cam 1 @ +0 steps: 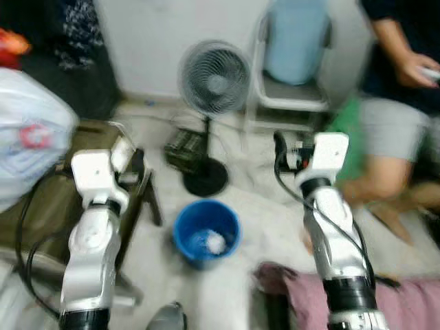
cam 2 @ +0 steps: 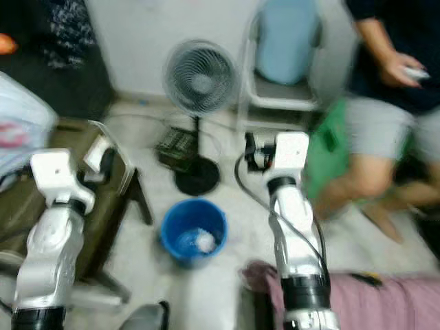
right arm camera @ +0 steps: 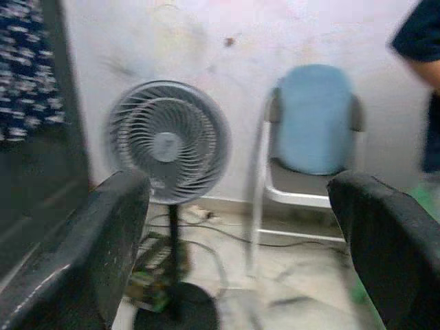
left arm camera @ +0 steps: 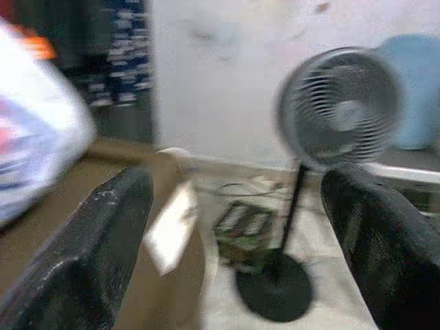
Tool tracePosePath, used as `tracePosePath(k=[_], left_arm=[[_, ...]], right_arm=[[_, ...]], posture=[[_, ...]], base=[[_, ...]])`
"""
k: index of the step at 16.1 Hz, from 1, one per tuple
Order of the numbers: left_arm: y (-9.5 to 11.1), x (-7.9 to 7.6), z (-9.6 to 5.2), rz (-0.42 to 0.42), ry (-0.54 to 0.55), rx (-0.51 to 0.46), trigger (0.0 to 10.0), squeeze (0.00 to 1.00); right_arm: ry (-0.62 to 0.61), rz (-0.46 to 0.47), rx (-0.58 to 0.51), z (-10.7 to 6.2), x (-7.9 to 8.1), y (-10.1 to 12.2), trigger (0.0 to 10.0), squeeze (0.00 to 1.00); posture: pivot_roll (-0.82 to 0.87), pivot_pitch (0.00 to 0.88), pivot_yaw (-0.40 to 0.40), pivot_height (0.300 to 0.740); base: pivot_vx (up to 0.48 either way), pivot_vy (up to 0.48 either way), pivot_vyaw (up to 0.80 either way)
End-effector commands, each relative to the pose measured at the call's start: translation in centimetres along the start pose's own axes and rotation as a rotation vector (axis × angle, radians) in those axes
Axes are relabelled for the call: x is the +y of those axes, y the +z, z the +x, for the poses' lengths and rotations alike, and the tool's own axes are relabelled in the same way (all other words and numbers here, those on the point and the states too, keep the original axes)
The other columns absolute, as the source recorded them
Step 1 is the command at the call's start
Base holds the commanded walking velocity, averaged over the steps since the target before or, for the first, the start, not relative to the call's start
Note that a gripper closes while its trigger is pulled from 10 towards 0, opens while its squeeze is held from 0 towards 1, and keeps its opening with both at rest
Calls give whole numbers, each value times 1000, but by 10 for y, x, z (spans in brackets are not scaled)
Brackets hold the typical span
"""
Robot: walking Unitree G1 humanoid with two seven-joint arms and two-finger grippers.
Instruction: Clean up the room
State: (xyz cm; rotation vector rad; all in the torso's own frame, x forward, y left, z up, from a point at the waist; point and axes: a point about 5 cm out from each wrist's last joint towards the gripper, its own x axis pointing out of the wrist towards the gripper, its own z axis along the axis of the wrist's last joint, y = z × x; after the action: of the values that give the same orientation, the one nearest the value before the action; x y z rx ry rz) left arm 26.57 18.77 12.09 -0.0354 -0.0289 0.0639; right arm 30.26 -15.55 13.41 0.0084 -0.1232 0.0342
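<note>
The picture is blurred. A blue bucket (cam 1: 206, 232) stands on the pale floor between my two arms, with a crumpled white wad (cam 1: 214, 242) inside it. A pink cloth (cam 1: 412, 295) lies at the near right, under my right arm. My left gripper (left arm camera: 237, 182) is raised over the brown box at the left and is open, with nothing between its fingers. My right gripper (right arm camera: 239, 180) is held up to the right of the fan's base, also open and holding nothing.
A standing fan (cam 1: 214, 77) and a small dark-green item (cam 1: 184, 148) are just beyond the bucket. Behind them is a chair (cam 1: 297, 41) with a light blue back. A person (cam 1: 392, 124) sits at the right. A white bag (cam 1: 27, 137) and a brown box (cam 1: 82, 179) fill the left.
</note>
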Motion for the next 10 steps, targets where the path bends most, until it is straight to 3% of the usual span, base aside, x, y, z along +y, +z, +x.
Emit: tracePosePath(k=[1, 2, 3, 6, 10], left_arm=[[1, -8, -3, 1, -46, -14, 10000, 0], [-1, -12, -11, 14, -142, 7, 10000, 0], [-1, -11, -17, 29, -161, 11, 10000, 0], [-9, -2, -34, 53, -154, 40, 10000, 0], [-14, 5, -46, 20, -88, 73, 10000, 0]], right_arm=[[-32, -13, -14, -3, -8, 5, 10000, 0], [-38, -23, -4, -9, -12, 2, 10000, 0], [-48, -27, 0, -12, -16, 2, 10000, 0], [-46, -45, 51, -33, -26, -3, 10000, 0], [-34, -73, 108, -57, -38, -10, 10000, 0]], posture=[[6, 0, -43, 740], [-11, 0, -30, 740], [-17, 1, -31, 740], [-27, 29, -49, 740], [-27, 40, -52, 740]], base=[[0, 0, 800], [0, 0, 800], [0, 0, 800], [0, 0, 800], [0, 0, 800]])
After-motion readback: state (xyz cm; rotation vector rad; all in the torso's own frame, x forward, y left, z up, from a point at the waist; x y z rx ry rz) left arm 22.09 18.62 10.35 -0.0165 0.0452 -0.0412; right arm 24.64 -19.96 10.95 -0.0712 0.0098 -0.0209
